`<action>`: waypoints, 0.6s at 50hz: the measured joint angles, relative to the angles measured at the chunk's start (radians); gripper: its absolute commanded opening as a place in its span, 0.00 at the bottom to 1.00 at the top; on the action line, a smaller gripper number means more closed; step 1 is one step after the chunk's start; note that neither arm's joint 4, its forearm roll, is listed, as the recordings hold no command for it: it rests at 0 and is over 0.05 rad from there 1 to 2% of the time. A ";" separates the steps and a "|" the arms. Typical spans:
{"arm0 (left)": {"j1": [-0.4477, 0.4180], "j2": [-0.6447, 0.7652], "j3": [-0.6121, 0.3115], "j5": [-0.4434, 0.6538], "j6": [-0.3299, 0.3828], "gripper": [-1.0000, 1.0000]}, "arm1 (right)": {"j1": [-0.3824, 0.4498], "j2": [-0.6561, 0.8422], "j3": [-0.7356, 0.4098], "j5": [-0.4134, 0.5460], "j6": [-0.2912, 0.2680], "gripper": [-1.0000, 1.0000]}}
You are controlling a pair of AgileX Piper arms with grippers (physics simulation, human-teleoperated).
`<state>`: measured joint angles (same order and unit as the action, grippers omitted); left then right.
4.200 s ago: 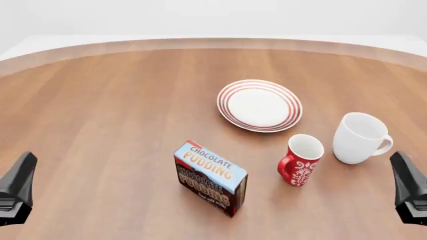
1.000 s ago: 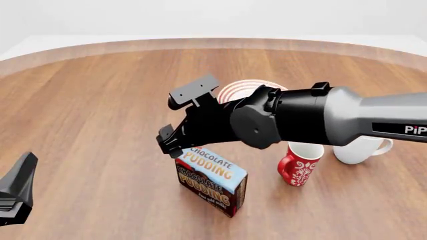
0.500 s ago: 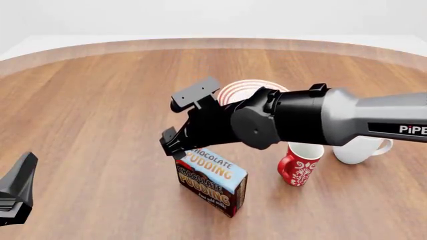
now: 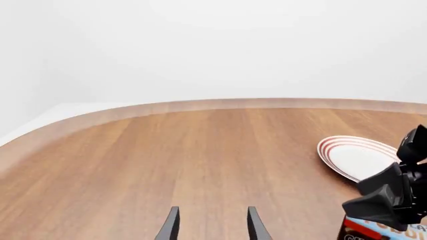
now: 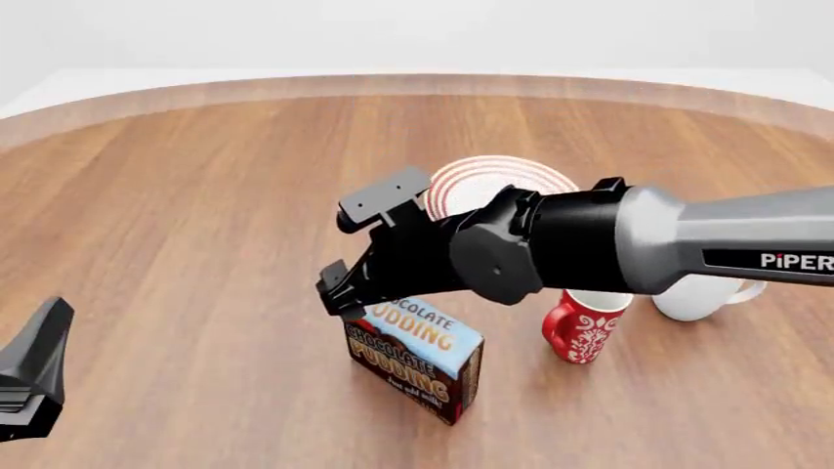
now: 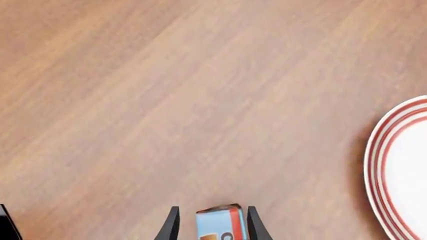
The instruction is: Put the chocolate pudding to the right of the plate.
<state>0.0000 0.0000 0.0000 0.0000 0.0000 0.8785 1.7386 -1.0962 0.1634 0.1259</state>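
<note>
The chocolate pudding (image 5: pixel 412 354) stands on the table in front of the plate, light-blue top up. The plate (image 5: pixel 503 182), white with red rings, lies behind it, partly hidden by my right arm. My right gripper (image 5: pixel 350 291) hangs over the carton's left end. In the right wrist view its open fingers (image 6: pixel 172 224) straddle the carton's top (image 6: pixel 220 226), with a small gap on each side; the plate's rim (image 6: pixel 400 165) shows at the edge. My left gripper (image 4: pixel 212 227) is open and empty at the near left (image 5: pixel 37 376).
A red patterned mug (image 5: pixel 587 332) stands right of the carton. A plain white mug (image 5: pixel 681 301) stands further right, mostly behind my right arm. The table's curved far edge (image 5: pixel 417 86) runs across the back.
</note>
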 measured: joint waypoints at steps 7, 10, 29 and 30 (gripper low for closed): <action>0.000 0.000 0.000 0.000 0.000 1.00 | 0.000 0.003 0.007 -0.005 0.006 1.00; 0.000 0.000 0.000 0.000 0.000 1.00 | 0.000 0.003 0.008 -0.004 0.007 1.00; 0.000 0.000 0.000 0.000 0.000 1.00 | -0.006 -0.012 0.002 0.012 -0.003 1.00; 0.000 0.000 0.000 0.000 0.000 1.00 | -0.008 -0.013 0.001 0.014 -0.005 1.00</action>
<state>0.0000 0.0000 0.0000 0.0000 0.0000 0.8709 1.7251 -1.0950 0.1771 0.1213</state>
